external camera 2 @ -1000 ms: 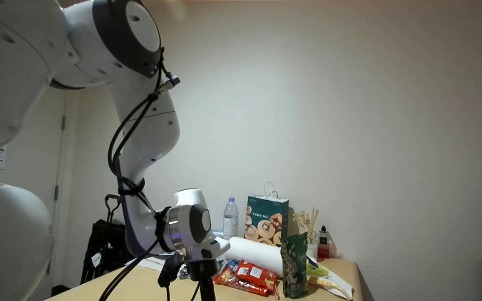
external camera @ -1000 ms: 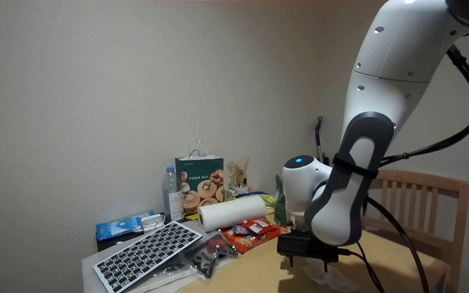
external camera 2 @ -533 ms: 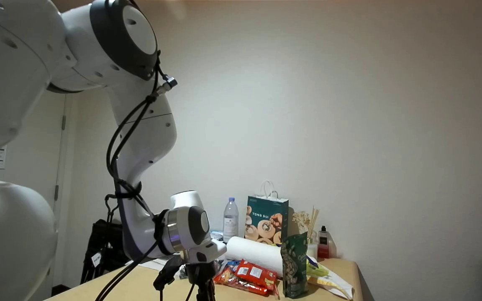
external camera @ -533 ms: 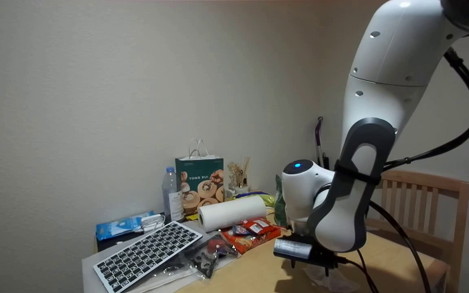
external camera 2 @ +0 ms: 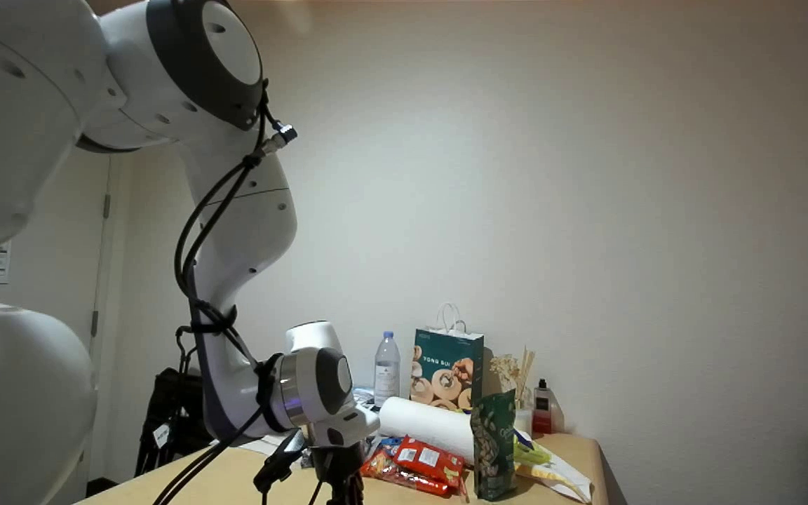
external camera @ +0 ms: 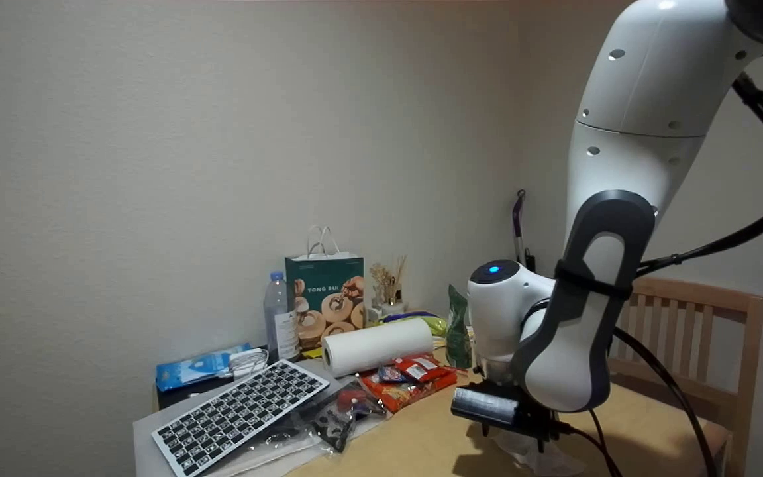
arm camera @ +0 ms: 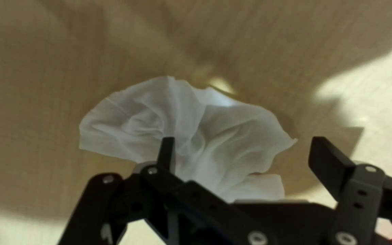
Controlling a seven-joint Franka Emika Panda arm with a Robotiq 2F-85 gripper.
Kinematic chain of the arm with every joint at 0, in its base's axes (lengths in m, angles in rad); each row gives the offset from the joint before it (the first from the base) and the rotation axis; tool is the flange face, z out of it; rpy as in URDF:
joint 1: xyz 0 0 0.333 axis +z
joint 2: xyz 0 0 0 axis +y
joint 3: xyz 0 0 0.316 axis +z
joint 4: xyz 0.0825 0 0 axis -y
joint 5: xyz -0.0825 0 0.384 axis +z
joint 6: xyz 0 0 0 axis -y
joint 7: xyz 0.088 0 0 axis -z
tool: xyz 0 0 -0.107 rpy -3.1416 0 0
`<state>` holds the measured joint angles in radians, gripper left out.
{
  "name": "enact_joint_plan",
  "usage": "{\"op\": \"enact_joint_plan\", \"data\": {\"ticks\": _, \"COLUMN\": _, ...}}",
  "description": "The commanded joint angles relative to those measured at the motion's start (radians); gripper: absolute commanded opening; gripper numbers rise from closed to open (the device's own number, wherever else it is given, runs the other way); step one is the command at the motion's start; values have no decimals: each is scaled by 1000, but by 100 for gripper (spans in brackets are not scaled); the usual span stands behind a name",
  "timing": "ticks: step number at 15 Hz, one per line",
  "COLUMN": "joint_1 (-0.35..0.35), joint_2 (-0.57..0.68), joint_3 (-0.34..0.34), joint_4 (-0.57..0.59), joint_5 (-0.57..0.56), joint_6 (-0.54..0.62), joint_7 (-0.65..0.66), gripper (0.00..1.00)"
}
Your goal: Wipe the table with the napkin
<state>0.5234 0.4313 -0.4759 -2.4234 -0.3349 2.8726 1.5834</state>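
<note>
The napkin point(external camera: 557, 464), a crumpled white tissue, lies on the light tan table point(external camera: 398, 447), low in an exterior view. In the wrist view the napkin point(arm camera: 230, 136) spreads in folds across the middle, its lower part hidden behind the gripper. My gripper point(arm camera: 243, 141) is open and points down above the napkin. One finger overlaps the napkin's middle; the other stands beyond its right tip over the table. Nothing is held between the fingers. The gripper point(external camera: 513, 438) also shows close above the napkin in an exterior view. In the other exterior view point(external camera 2: 229, 484) the napkin is out of sight.
A white paper towel roll point(external camera: 378, 346), red snack packets point(external camera: 414, 381) and a green pouch point(external camera 2: 494, 445) stand or lie beyond the gripper. A keyboard point(external camera: 242, 417) and clear plastic bags point(external camera: 342, 414) lie to the left. A wooden chair point(external camera: 693, 331) stands behind the table.
The arm has lowered a little and the gripper's black body has tilted. Over the last half second the gripper has shifted slightly right in an exterior view. The napkin has not visibly moved.
</note>
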Motion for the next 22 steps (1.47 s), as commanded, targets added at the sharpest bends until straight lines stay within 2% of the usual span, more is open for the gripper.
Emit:
{"op": "enact_joint_plan", "data": {"ticks": 1, "joint_1": 33, "joint_2": -51, "joint_3": -36, "joint_4": -86, "joint_5": -46, "joint_6": 14, "joint_7": 94, "gripper": 100}}
{"op": "enact_joint_plan", "data": {"ticks": 2, "joint_1": 3, "joint_2": -49, "joint_3": -9, "joint_4": -88, "joint_5": -33, "joint_6": 16, "joint_7": 69, "gripper": 100}}
{"op": "enact_joint_plan", "data": {"ticks": 3, "joint_1": -12, "joint_2": -16, "joint_3": 10, "joint_4": -41, "joint_5": -27, "joint_6": -4, "joint_7": 53, "gripper": 100}}
{"op": "enact_joint_plan", "data": {"ticks": 6, "joint_1": -13, "joint_2": -17, "joint_3": 9, "joint_4": -52, "joint_5": -27, "joint_6": -4, "joint_7": 52, "gripper": 100}}
{"op": "enact_joint_plan", "data": {"ticks": 7, "joint_1": 54, "joint_2": -24, "joint_3": -61, "joint_4": -59, "joint_5": -78, "joint_6": 19, "joint_7": 123, "gripper": 100}}
{"op": "enact_joint_plan", "data": {"ticks": 8, "joint_1": 78, "joint_2": -27, "joint_3": -89, "joint_4": -61, "joint_5": -100, "joint_6": 28, "joint_7": 156, "gripper": 100}}
{"op": "enact_joint_plan", "data": {"ticks": 9, "joint_1": 99, "joint_2": -25, "joint_3": -117, "joint_4": -60, "joint_5": -126, "joint_6": 43, "joint_7": 197, "gripper": 95}}
{"op": "enact_joint_plan", "data": {"ticks": 10, "joint_1": 116, "joint_2": -21, "joint_3": -137, "joint_4": -57, "joint_5": -146, "joint_6": 51, "joint_7": 227, "gripper": 74}}
{"op": "enact_joint_plan", "data": {"ticks": 12, "joint_1": 88, "joint_2": -13, "joint_3": -117, "joint_4": -54, "joint_5": -128, "joint_6": 80, "joint_7": 209, "gripper": 69}}
{"op": "enact_joint_plan", "data": {"ticks": 13, "joint_1": 54, "joint_2": -8, "joint_3": -83, "joint_4": -52, "joint_5": -95, "joint_6": 91, "joint_7": 178, "gripper": 64}}
{"op": "enact_joint_plan", "data": {"ticks": 15, "joint_1": 33, "joint_2": -5, "joint_3": -56, "joint_4": -53, "joint_5": -73, "joint_6": 76, "joint_7": 165, "gripper": 50}}
{"op": "enact_joint_plan", "data": {"ticks": 16, "joint_1": 24, "joint_2": -6, "joint_3": -44, "joint_4": -53, "joint_5": -69, "joint_6": 63, "joint_7": 164, "gripper": 86}}
{"op": "enact_joint_plan", "data": {"ticks": 17, "joint_1": 46, "joint_2": -9, "joint_3": -68, "joint_4": -41, "joint_5": -99, "joint_6": 52, "joint_7": 173, "gripper": 63}}
{"op": "enact_joint_plan", "data": {"ticks": 18, "joint_1": 39, "joint_2": -6, "joint_3": -59, "joint_4": -41, "joint_5": -97, "joint_6": 52, "joint_7": 173, "gripper": 64}}
{"op": "enact_joint_plan", "data": {"ticks": 19, "joint_1": 34, "joint_2": -4, "joint_3": -54, "joint_4": -41, "joint_5": -96, "joint_6": 52, "joint_7": 173, "gripper": 69}}
{"op": "enact_joint_plan", "data": {"ticks": 20, "joint_1": 34, "joint_2": -3, "joint_3": -53, "joint_4": -41, "joint_5": -95, "joint_6": 52, "joint_7": 173, "gripper": 98}}
{"op": "enact_joint_plan", "data": {"ticks": 22, "joint_1": 31, "joint_2": -7, "joint_3": -57, "joint_4": -51, "joint_5": -92, "joint_6": 67, "joint_7": 182, "gripper": 100}}
